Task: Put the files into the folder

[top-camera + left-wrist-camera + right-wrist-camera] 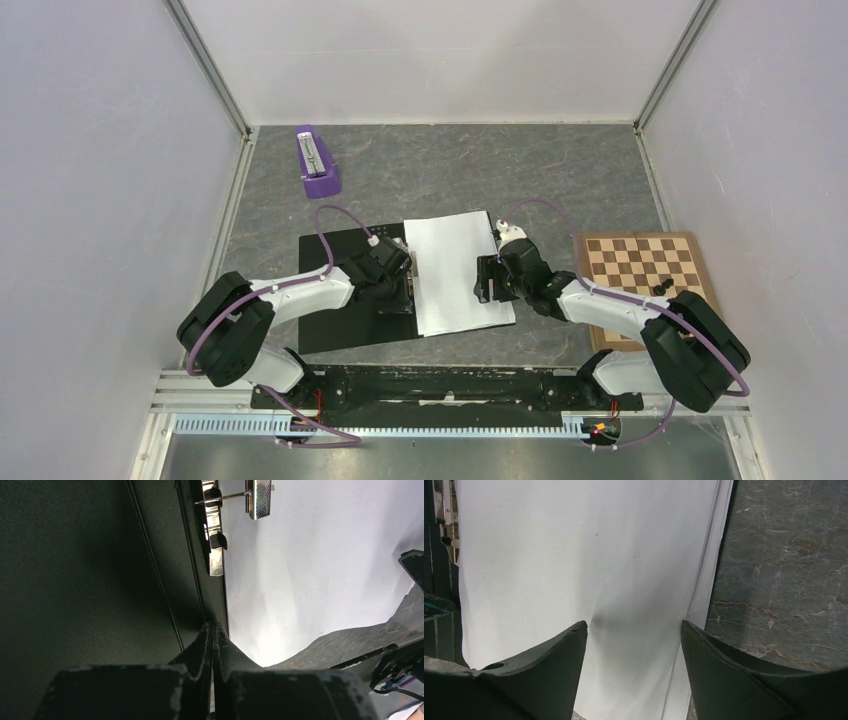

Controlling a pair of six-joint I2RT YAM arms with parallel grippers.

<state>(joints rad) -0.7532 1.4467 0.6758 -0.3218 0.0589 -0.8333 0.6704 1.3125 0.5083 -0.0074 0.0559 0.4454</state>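
Your right gripper (634, 630) hangs jaws apart over the right edge of the plain white paper sheets (455, 270), lying long-axis near-to-far mid-bench beside the open black folder's (340, 290) metal spine clip (212, 530), your left gripper (212, 630) pinched together there.

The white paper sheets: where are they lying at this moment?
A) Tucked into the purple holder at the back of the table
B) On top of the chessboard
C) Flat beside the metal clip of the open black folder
C: the white sheets lie flat against the metal clip of the open folder, well away from the chessboard, which carries only small dark pieces.
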